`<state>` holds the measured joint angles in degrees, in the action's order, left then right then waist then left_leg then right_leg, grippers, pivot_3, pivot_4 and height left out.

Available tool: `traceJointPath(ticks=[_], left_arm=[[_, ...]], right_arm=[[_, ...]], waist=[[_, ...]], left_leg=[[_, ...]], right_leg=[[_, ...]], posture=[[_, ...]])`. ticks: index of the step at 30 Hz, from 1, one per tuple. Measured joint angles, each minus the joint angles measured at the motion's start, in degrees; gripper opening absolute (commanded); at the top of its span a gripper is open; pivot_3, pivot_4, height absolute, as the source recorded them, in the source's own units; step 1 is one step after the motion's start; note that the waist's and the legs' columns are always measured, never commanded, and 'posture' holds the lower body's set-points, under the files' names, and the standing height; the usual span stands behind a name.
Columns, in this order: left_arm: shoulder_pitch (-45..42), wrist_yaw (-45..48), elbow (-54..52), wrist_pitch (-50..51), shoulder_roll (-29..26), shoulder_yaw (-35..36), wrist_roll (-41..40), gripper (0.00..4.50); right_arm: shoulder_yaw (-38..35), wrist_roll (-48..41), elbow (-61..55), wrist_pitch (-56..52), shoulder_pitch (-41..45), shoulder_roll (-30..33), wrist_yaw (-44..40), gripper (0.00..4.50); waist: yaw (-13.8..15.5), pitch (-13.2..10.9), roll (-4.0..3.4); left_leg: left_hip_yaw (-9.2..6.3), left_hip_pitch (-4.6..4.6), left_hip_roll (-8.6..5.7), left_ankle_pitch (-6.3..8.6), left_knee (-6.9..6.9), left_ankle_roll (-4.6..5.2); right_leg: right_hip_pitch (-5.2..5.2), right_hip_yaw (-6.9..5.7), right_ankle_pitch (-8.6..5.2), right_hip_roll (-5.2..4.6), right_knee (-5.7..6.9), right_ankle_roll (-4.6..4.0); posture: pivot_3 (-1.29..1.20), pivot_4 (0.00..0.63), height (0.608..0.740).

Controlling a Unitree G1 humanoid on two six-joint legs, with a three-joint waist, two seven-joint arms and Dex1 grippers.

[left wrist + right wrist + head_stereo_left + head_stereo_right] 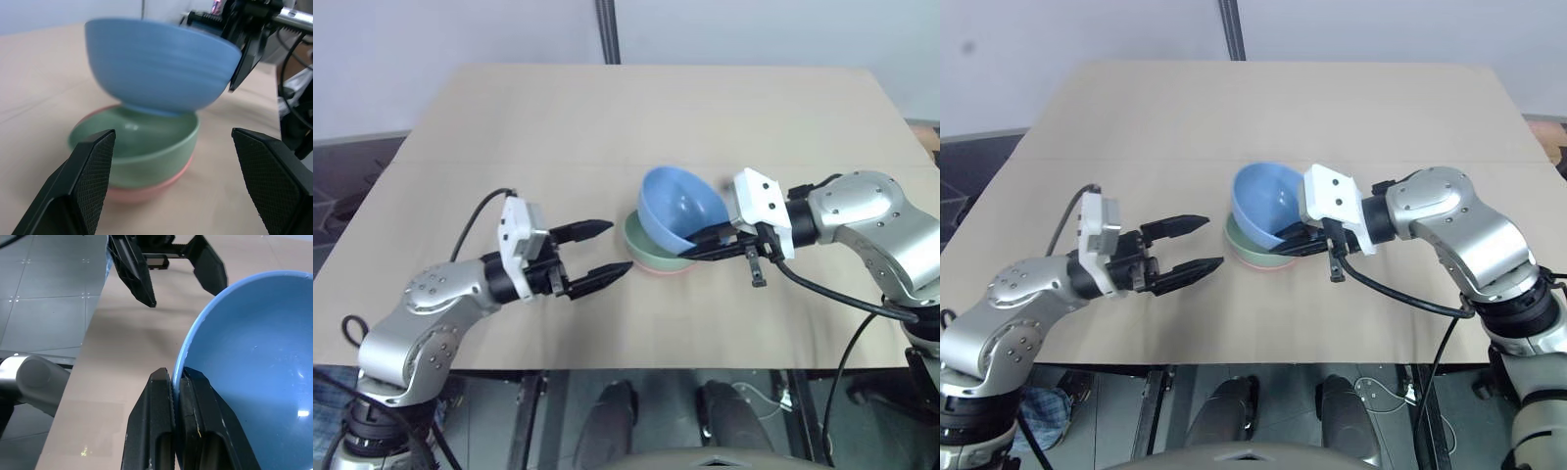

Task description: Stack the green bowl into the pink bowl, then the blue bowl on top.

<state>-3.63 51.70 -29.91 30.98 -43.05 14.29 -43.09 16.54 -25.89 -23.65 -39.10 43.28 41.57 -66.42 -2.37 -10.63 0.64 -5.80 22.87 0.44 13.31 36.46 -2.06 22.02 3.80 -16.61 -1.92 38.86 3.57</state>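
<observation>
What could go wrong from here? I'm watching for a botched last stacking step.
1. The right gripper pinches the blue bowl only by its rim, and the bowl hangs tilted above the green bowl; it could slip or swing.
2. Released at this tilt, it may land crooked instead of nesting.
3. A hard landing could shove the green bowl and the pink bowl across the table; the left gripper, jaws open, stands near but apart.

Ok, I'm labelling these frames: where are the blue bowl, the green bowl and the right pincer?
blue bowl [677, 203]: left eye view, inner wall.
green bowl [146, 156]: left wrist view, outer wall.
right pincer [176, 382]: right wrist view, fingertips pinching the blue rim.
</observation>
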Motion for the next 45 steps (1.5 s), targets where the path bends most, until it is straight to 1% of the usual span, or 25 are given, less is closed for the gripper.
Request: traceJointPath(ticks=[3,5,8,10,13,17,21,24,28,30,35,40,45], left_arm=[[2.16,-0.25,-0.52,-0.01,-0.73,3.21,-0.06,4.04],[2.88,-0.30,-0.62,-0.02,-0.94,3.83,-0.07,4.04],[3.65,-0.51,-1.07,-0.02,-1.01,4.24,-0.30,4.04],[3.91,-0.63,-1.23,-0.02,-1.01,4.41,-0.58,4.04],[4.44,-0.69,-1.52,-0.02,-1.01,4.97,-0.95,4.04],[5.64,-0.98,-2.20,-0.10,-0.96,5.33,-0.93,4.04],[8.61,-2.59,-2.47,-0.32,-0.18,5.66,-0.65,4.04],[12.43,-3.52,-3.04,-0.60,0.59,7.26,0.01,4.04],[16.16,-5.73,-3.64,-1.06,1.33,9.46,0.84,4.04],[17.40,-6.62,-3.66,-1.17,1.47,10.26,1.41,4.04],[19.64,-8.79,-3.80,-1.51,1.51,10.51,4.30,4.04],[19.76,-9.91,-3.74,-2.93,1.50,10.51,8.12,4.04],[20.07,-10.02,-3.78,-3.89,1.51,10.49,9.76,4.04]], right_arm=[[1.09,1.12,1.32,1.40,0.33,-1.09,-0.23,0.07],[1.60,1.97,2.10,2.19,0.75,-1.71,-0.41,0.72],[1.64,2.85,3.59,3.00,2.46,-3.54,0.21,1.92],[1.61,2.78,4.22,2.75,2.90,-3.80,0.52,1.92],[1.03,2.40,4.81,2.25,2.91,-2.39,-0.66,1.92],[-2.74,1.20,7.12,2.36,1.46,-0.64,-1.39,1.92],[-8.07,-0.11,9.11,2.74,-5.50,1.82,-0.88,1.92],[-12.50,-0.69,9.67,4.45,-13.05,4.67,-1.20,1.92],[-18.87,-2.67,11.46,4.63,-18.89,7.59,-1.85,1.92],[-21.12,-3.34,13.02,5.44,-20.39,7.71,-1.93,1.92],[-23.91,-3.46,17.12,9.96,-25.14,8.22,-3.64,1.92],[-25.69,-3.27,21.31,14.08,-26.31,8.87,-4.92,1.92],[-26.10,-3.25,21.87,16.07,-27.78,9.39,-6.01,1.92]], waist=[[0.01,-0.01,-0.01],[0.09,-0.01,-0.01],[0.08,-0.01,0.00],[0.11,-0.01,-0.01],[0.16,-0.02,0.00],[0.13,-0.02,0.00],[0.22,-0.02,0.00],[0.25,-0.03,-0.01],[0.10,-0.03,-0.01],[0.06,-0.03,0.00],[0.17,-0.02,0.00],[0.16,-0.03,0.01],[0.10,-0.03,0.01]], left_leg=[[0.00,-0.01,0.01,0.00,-0.01,0.00],[-0.01,0.00,0.00,0.00,0.00,0.00],[-0.01,0.00,-0.01,0.00,0.00,0.00],[-0.02,0.00,0.00,0.00,-0.01,0.00],[-0.01,0.02,-0.02,0.00,-0.01,0.00],[0.00,0.00,-0.02,0.00,-0.01,0.00],[0.01,0.02,-0.02,0.00,-0.03,0.00],[0.07,0.02,-0.02,0.01,-0.04,0.01],[0.12,-0.09,0.02,0.01,-0.04,0.01],[0.13,-0.18,0.06,0.01,-0.02,0.01],[0.14,-0.16,0.04,0.01,0.02,0.01],[0.15,-0.16,0.03,0.01,0.02,0.01],[0.16,-0.17,0.04,0.01,0.01,0.01]], right_leg=[[0.00,0.00,0.00,0.00,0.00,0.00],[0.00,-0.01,0.00,0.00,0.00,0.00],[0.00,-0.01,0.00,-0.01,0.00,0.00],[0.00,-0.02,0.00,-0.01,0.00,0.00],[0.00,-0.02,0.00,-0.04,-0.03,0.00],[0.00,-0.02,0.00,-0.03,-0.02,0.00],[0.00,0.00,0.00,-0.04,-0.04,-0.01],[0.00,0.04,0.00,-0.05,-0.06,-0.01],[-0.03,0.09,0.00,-0.01,-0.01,-0.01],[-0.12,0.09,-0.01,0.03,-0.02,-0.01],[-0.15,0.11,-0.01,0.02,-0.03,-0.01],[-0.15,0.12,-0.01,0.03,-0.04,-0.01],[-0.15,0.13,0.00,0.03,-0.03,-0.01]], posture=[[0.00,0.150,0.740],[0.00,0.150,0.740],[0.00,0.150,0.740],[0.00,0.150,0.740],[0.00,0.150,0.740],[0.00,0.150,0.740],[0.00,0.150,0.740],[0.00,0.150,0.740],[0.00,0.150,0.740],[0.00,0.150,0.740],[0.00,0.150,0.740],[0.00,0.150,0.740],[0.00,0.150,0.740]])
